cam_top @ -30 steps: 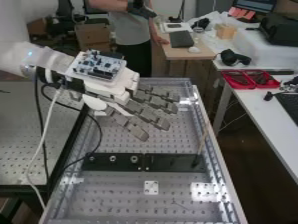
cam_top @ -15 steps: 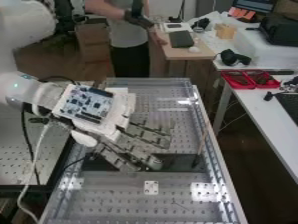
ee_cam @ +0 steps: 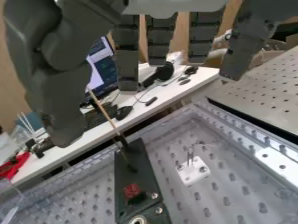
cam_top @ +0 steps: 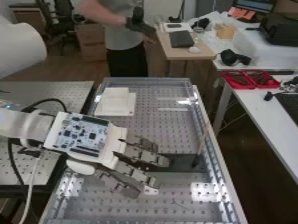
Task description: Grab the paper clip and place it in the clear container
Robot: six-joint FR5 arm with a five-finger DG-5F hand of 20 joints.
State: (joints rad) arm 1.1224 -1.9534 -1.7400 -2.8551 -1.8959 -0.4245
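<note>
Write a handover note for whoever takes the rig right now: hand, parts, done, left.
Hand: dark grey robot hand open, fingers extended, over the long black plate; nothing visible in its grasp.
Clip: thin metal wire piece, probably the paper clip, at or beside the small white plate on the perforated bench.
Container: maybe the clear-walled item; can't confirm.
Done: no grasp made.
Left: confirm clip and container, grab clip, place it inside.

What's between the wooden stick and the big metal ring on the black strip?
A small red part, on the black strip, in the wrist view.
</note>
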